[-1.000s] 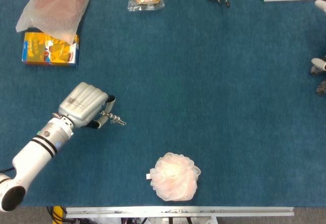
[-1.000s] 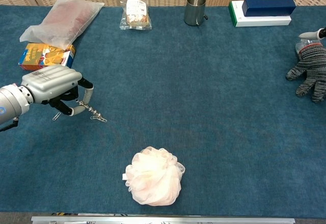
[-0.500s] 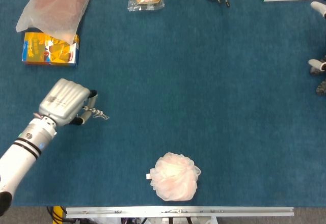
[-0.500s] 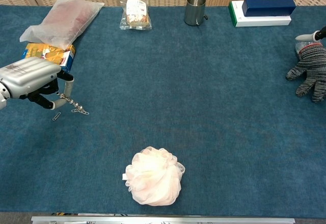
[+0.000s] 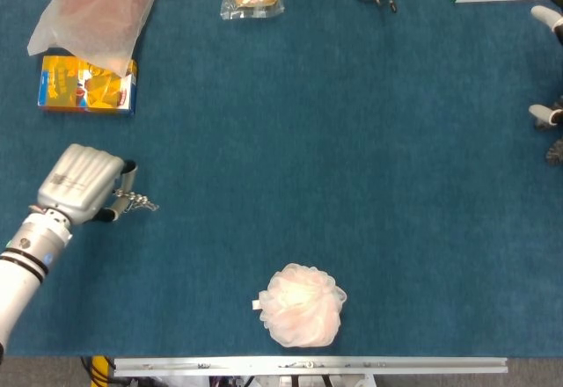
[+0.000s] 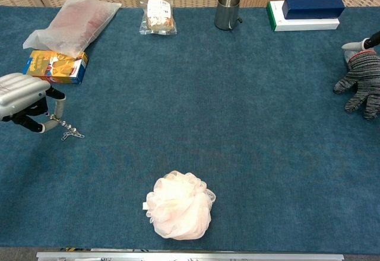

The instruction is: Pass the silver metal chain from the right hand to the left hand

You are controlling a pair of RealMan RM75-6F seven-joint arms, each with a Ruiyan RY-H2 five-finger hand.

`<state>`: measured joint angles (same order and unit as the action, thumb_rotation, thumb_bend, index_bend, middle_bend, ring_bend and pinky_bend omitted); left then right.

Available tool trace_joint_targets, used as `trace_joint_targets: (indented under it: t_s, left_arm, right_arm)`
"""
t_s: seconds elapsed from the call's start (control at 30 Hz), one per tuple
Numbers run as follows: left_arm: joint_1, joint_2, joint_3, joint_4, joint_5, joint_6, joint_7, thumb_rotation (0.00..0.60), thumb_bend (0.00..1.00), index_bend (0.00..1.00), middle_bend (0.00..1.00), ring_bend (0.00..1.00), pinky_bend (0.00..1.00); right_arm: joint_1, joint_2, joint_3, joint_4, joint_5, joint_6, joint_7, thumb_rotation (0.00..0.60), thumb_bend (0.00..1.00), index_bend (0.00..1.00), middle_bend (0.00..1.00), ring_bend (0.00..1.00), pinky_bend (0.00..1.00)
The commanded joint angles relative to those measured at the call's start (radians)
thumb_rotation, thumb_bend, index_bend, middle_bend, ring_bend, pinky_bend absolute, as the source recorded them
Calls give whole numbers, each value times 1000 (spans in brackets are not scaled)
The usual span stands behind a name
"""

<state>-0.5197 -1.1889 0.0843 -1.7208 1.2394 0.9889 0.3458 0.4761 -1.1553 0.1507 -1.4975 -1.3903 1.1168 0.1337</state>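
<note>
My left robot hand [image 5: 81, 183] sits at the left edge of the blue table [image 5: 352, 158], fingers curled, pinching the silver metal chain [image 5: 136, 200] whose free end trails onto the cloth. My right robot hand [image 6: 362, 83], above a striped grey glove, hovers at the far right edge; I cannot tell how far it is spread. A pink bath pouf [image 6: 179, 205] lies near the front.
</note>
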Motion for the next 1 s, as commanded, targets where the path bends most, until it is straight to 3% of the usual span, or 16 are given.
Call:
trace_joint_targets:
  t_s: [0.03,1.0]
  left_arm:
    - [11,5,3,9,-8,1,-8,600,373,562,1000,1000,1000]
    - [52,-2,-7,40,6,1,-36,600,375,562,1000,1000,1000]
  right_arm:
    - [-1,1,0,-1,2,1,-1,600,0,129,26,0,35]
    - [2,-9,-4,3,2,-10,1,600,0,130,26,0,35]
